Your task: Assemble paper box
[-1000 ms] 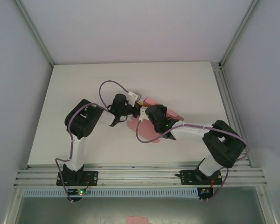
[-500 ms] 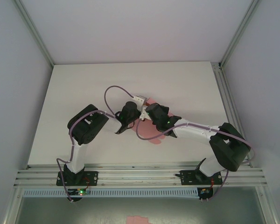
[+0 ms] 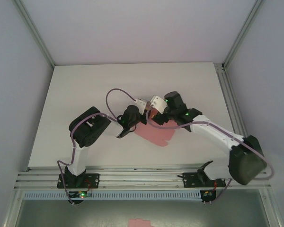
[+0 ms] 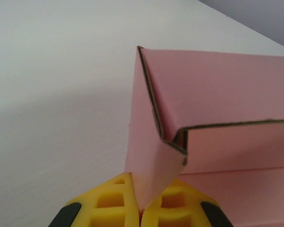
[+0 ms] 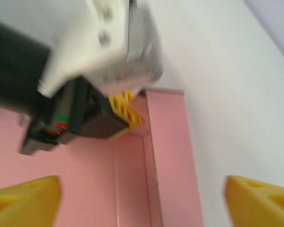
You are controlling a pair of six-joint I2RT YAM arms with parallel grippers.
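Tightly, left hand (image 4: 141,207) pinches a creased corner of the thin paper box (image 4: 217,90); right hand (image 5: 143,201) gapes.

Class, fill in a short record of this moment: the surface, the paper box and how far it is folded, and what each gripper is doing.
surface: white table
object: pink paper box, partly folded, lying on the table
raised parts: a side wall and a corner flap stand up
left gripper: shut, pinching the corner flap
right gripper: open, over the box, holding nothing
arms: both wrists meet at the box's far end
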